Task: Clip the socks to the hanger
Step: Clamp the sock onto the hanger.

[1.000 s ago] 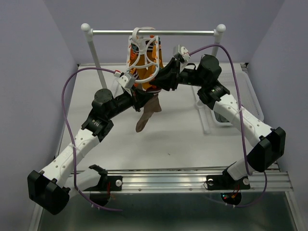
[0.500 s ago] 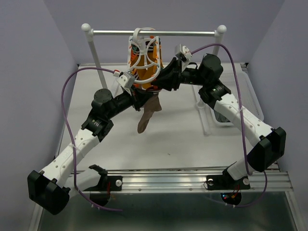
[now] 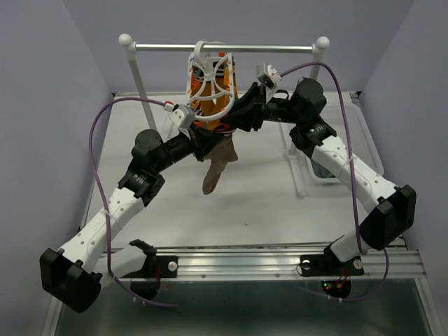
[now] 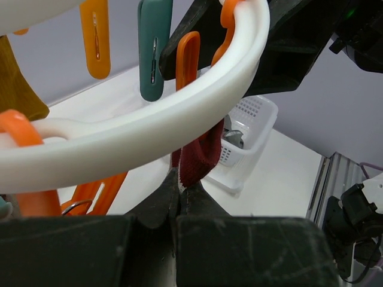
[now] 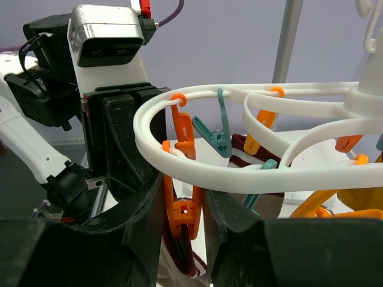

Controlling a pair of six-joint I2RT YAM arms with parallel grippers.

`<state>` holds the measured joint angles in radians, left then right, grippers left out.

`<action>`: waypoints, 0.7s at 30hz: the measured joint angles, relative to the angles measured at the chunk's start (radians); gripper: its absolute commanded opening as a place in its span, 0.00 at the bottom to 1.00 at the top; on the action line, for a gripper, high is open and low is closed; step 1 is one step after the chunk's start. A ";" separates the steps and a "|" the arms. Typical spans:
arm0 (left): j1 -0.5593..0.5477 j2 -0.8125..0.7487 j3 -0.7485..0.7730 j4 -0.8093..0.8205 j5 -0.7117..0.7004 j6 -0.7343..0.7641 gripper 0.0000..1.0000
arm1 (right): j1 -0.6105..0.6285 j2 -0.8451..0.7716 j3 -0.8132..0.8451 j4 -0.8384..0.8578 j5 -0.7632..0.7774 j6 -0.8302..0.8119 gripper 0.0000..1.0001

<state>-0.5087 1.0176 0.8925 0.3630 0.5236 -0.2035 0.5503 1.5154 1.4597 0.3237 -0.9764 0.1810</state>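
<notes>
At the table's (image 3: 266,203) far edge, the rail (image 3: 280,47) carries the hanger (image 3: 208,73). A brown sock (image 3: 215,168) dangles beneath it. My left pincer (image 4: 178,180) is clamped on its dark red cuff (image 4: 200,156). My right pincer (image 5: 183,203) pinches an orange clip (image 5: 181,137) on the hanger's ring.

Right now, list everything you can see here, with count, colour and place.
rail: one, silver, on white posts at the back
hanger: one, white, hooked on the rail
clips: many, orange and teal, along the hanger's ring
mustard-orange socks: count unclear, under the hanger
brown sock: one, dark red cuff, below the hanger
basket: one, white, table's right side
table: one, white, under everything
left gripper: one, black, shut on the brown sock's cuff
right gripper: one, black, shut on an orange clip
</notes>
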 measured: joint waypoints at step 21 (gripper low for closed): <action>0.000 -0.020 0.000 -0.016 -0.127 -0.052 0.93 | -0.001 -0.025 -0.038 0.024 0.029 0.027 0.95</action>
<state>-0.5083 0.9974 0.8925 0.3470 0.3965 -0.2554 0.5491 1.4902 1.4220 0.3473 -0.9470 0.2081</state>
